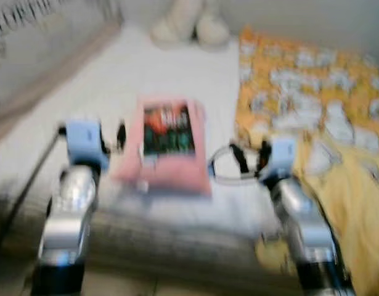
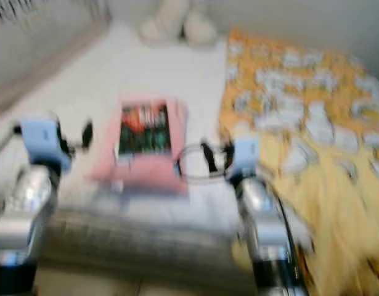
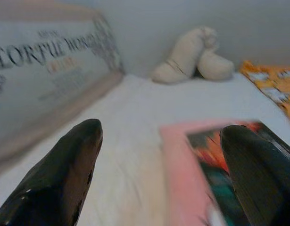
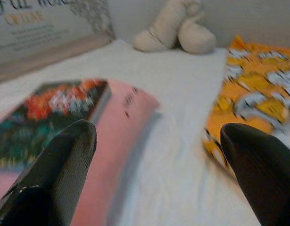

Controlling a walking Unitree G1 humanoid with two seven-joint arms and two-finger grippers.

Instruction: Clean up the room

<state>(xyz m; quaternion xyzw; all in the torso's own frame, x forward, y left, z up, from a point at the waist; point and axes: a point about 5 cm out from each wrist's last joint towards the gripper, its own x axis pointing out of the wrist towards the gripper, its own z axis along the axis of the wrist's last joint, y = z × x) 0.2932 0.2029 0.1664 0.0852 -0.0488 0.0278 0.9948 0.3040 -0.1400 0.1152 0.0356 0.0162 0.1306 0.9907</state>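
One book on one pink pillow, left gripper and right gripper both spread, empty

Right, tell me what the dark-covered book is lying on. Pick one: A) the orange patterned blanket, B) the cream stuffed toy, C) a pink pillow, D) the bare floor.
C: the dark-covered book lies flat on top of the pink pillow on the white bed, with the orange patterned blanket off to its right and the cream stuffed toy far behind at the wall.
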